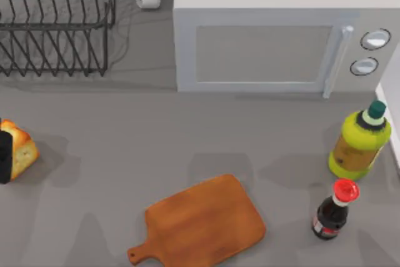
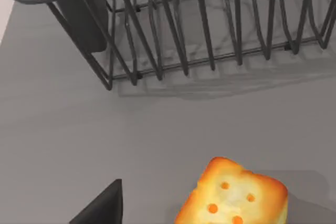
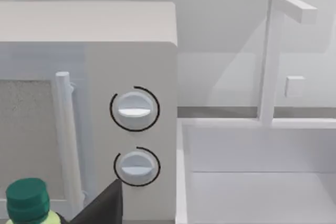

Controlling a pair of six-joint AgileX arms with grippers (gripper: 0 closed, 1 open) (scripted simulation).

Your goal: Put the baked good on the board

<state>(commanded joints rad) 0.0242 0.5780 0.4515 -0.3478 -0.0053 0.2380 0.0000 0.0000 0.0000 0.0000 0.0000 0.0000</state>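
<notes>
The baked good (image 1: 20, 148), a golden chunk of bread with a toasted orange crust, lies on the grey table at the far left edge. My left gripper (image 1: 4, 154) is right beside it on its left and is open; in the left wrist view one dark finger (image 2: 102, 208) stands a little apart from the bread (image 2: 236, 198). The board (image 1: 203, 222), reddish-brown wood with its short handle pointing lower left, lies at the front middle of the table, bare. My right arm is parked at the right by the microwave, and one finger (image 3: 102, 208) shows well off centre.
A wire dish rack (image 1: 56, 23) stands at the back left, close behind the bread. A white microwave (image 1: 275, 35) fills the back. A yellow-green bottle (image 1: 359, 142) and a small dark bottle with a red cap (image 1: 333, 211) stand at the right. A white sink (image 3: 257, 177) lies beyond.
</notes>
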